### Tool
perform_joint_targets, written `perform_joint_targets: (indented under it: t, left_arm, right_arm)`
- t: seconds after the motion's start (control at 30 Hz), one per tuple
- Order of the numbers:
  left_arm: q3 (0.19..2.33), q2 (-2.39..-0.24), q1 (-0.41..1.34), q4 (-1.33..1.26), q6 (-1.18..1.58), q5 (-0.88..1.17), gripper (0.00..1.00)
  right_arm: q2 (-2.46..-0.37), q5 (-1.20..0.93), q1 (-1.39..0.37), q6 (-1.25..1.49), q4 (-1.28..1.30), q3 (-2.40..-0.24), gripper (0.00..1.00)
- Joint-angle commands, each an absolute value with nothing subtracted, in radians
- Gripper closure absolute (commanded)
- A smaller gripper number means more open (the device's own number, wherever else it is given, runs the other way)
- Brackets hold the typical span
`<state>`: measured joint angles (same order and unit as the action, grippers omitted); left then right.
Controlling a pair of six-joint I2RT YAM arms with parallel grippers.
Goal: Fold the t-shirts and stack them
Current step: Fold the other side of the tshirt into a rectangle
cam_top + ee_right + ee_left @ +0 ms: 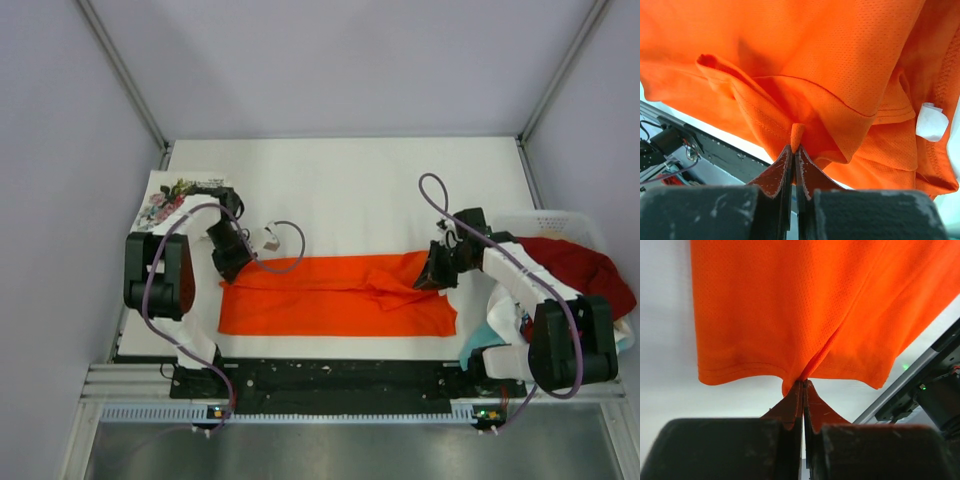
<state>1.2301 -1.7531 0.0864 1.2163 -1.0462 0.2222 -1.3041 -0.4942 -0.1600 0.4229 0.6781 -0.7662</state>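
Observation:
A bright orange-red t-shirt (330, 298) lies folded lengthwise across the near part of the white table (340, 190). My left gripper (232, 270) is shut on its hem at the shirt's left end; the left wrist view shows the hem (790, 367) pinched at the fingertips (795, 400). My right gripper (436, 278) is shut on a fold of the same shirt (805, 75) at its bunched right end. A dark red t-shirt (575, 268) lies in the basket at the right. A white flower-print t-shirt (170, 200) lies folded at the far left.
A white lattice basket (548, 224) stands at the right table edge, partly under my right arm. A white label (931, 121) shows on the orange shirt's neck. The black rail (340, 378) with the arm bases runs along the near edge.

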Motion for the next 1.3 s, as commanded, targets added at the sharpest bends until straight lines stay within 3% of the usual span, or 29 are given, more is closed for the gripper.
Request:
perform_joint_targets:
  t: [0.0, 0.4, 0.8, 1.27]
  left_arm:
    - [1.236, -1.761, 0.098, 1.143, -1.04, 0.158, 1.0]
    - [1.255, -1.763, 0.112, 1.143, -1.063, 0.074, 1.0]
    - [1.439, -1.724, 0.163, 0.64, -0.897, -0.143, 1.0]
    - [1.148, -1.629, 0.199, 0.886, -1.031, -0.032, 1.0]
  right_arm:
    - [-1.263, -0.48, -0.173, 0.449, 0.663, -0.765, 1.0]
    - [-1.247, -0.445, -0.173, 0.485, 0.692, -0.703, 1.0]
    - [-1.385, -0.328, -0.167, 0.419, 0.713, -0.972, 1.0]
    - [-1.342, -0.407, -0.169, 0.423, 0.726, -0.847, 1.0]
